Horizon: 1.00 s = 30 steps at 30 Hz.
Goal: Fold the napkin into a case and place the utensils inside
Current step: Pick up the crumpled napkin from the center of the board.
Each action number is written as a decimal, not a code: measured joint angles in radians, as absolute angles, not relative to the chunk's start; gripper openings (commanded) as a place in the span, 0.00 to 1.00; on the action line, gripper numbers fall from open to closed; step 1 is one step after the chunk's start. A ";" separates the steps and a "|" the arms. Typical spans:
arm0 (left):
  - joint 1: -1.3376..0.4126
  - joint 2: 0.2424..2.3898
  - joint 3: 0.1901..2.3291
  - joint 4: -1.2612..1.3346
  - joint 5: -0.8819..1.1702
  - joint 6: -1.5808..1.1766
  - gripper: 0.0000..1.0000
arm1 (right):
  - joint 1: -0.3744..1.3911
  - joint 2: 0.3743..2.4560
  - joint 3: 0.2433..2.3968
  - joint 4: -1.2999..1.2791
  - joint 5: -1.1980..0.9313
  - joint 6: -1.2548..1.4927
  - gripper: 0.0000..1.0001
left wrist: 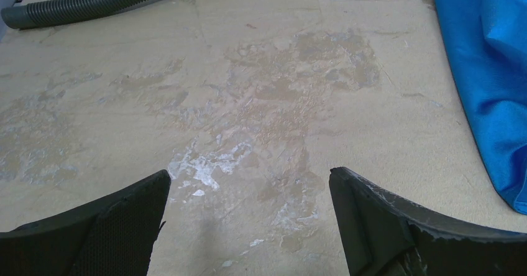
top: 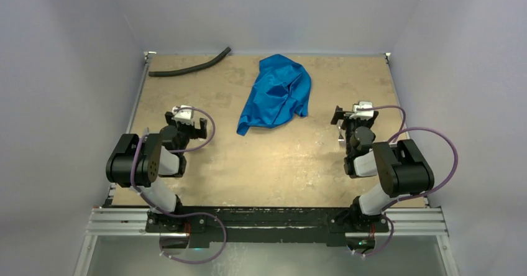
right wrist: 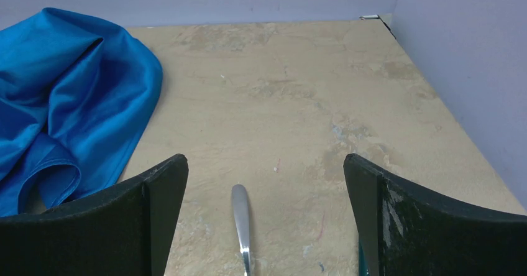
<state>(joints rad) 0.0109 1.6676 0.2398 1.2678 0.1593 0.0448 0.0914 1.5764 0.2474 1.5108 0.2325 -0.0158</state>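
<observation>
Blue napkin (top: 276,92) crumpled on table (top: 267,164), silver utensil handle (right wrist: 240,217) lying apart

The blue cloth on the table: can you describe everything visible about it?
The napkin is a shiny, bright blue, satin-like cloth, lying crumpled in a loose heap with soft creases, narrowing toward its near end. It rests on the table, toward the far side and roughly centred. Only the table is seen touching it; the left gripper and right gripper stand open and apart from it.
</observation>
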 measured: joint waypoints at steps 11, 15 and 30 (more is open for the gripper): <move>0.011 1.668 0.240 1.265 0.157 0.043 0.99 | 0.091 1.572 0.248 1.504 0.273 -0.006 0.99; 0.014 1.654 0.254 1.220 0.126 0.015 0.99 | 0.091 1.464 0.333 1.285 0.385 0.050 0.99; 0.022 1.520 0.935 0.147 0.244 0.049 0.99 | 0.337 1.472 0.957 0.398 0.436 0.350 0.94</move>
